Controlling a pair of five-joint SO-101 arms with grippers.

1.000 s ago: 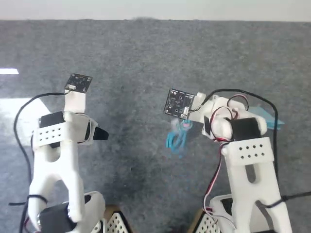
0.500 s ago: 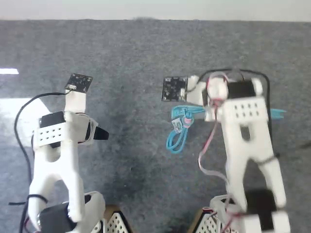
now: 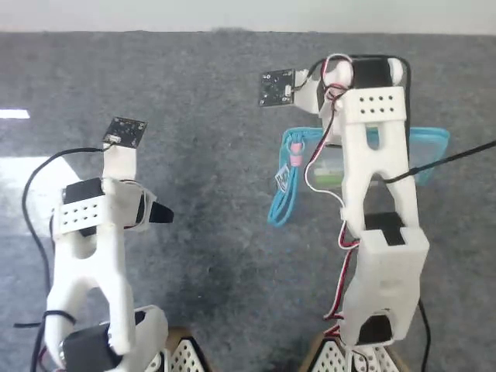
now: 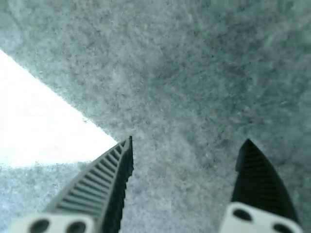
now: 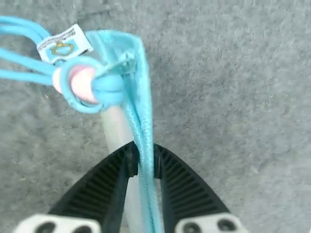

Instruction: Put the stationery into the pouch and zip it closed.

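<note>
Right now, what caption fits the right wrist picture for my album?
The right end effector pinches the zipper edge of a light blue fabric pouch near its pink bead.

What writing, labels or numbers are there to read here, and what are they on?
White tag on the pouch cord: fine print around a ring sign, too small to read.
No other writing can be read.

high view looks down over the grey mat (image 3: 209, 93); both wrist views face it close up.
</note>
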